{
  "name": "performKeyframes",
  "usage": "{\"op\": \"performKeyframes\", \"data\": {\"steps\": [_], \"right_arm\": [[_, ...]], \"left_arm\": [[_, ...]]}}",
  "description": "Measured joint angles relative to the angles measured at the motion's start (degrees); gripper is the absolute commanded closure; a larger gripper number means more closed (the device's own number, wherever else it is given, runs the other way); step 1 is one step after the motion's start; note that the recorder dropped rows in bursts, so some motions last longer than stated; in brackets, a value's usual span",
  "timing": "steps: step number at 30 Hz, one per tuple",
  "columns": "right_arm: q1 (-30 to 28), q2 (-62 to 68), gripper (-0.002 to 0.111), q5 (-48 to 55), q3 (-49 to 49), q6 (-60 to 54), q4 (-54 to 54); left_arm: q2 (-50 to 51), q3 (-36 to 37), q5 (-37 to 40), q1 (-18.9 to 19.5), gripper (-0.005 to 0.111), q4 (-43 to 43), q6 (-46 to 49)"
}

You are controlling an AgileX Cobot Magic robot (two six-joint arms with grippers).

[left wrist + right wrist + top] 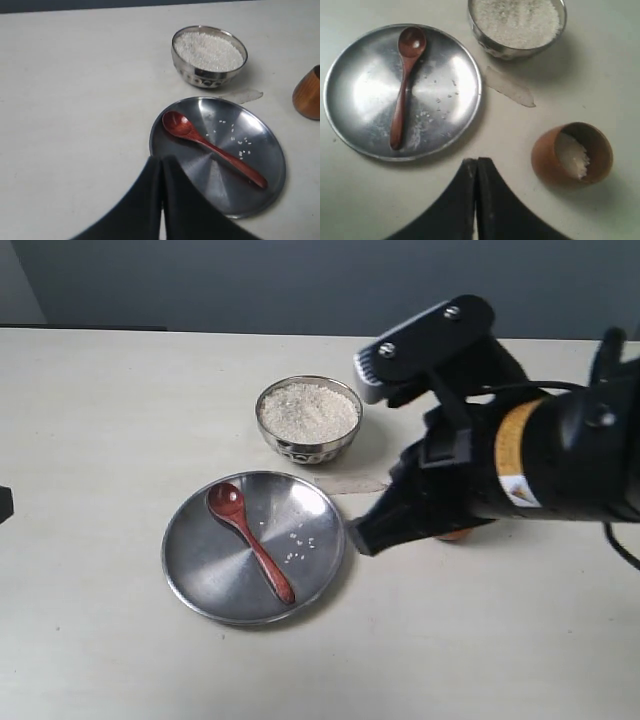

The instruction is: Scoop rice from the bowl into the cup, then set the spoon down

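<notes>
The reddish-brown polished wooden spoon (250,540) lies flat on the large flat round steel plate (215,570). Its oval bowl faces up and its long slim handle points toward the plate's rim. No gripper touches it. A few loose grains (298,545) of white rice lie on the plate just beside the handle.

The small round shiny steel bowl (308,452) with the dimpled side stands on the pale table (100,420), near the plate but not touching it. It is filled with a heap of white uncooked rice (308,410). Between the bowl and the plate there is a pale smear (510,90) on the table; I cannot tell what it is.

The small rounded reddish-brown wooden cup (545,155) stands on the table, apart from the plate and the bowl, and it holds some white rice inside. In the exterior view the right arm hides almost all of the cup.

The right gripper (476,165) is above the table between the plate and the cup. Its two black fingers are pressed together with nothing between them. The left gripper (161,161) is also closed and empty, with its fingertips well above the table, to the left of the plate.
</notes>
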Motion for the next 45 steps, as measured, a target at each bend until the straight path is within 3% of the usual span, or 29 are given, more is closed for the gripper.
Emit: {"op": "performKeyframes", "data": {"steps": [10, 21, 45], "right_arm": [[0.0, -19.5, 0.108, -0.3, 15.1, 10.1, -11.8], [0.0, -33.1, 0.108, -0.5, 25.2, 11.9, -18.5], [0.0, -35.2, 0.108, -0.5, 26.3, 12.5, -17.5]], "left_arm": [[-12.6, 0.0, 2.4, 0.0, 0.106, 0.4, 0.0], [-20.1, 0.0, 3.7, 0.0, 0.106, 2.1, 0.0], [-20.4, 0.0, 3.8, 0.0, 0.106, 5.9, 0.1]]}}
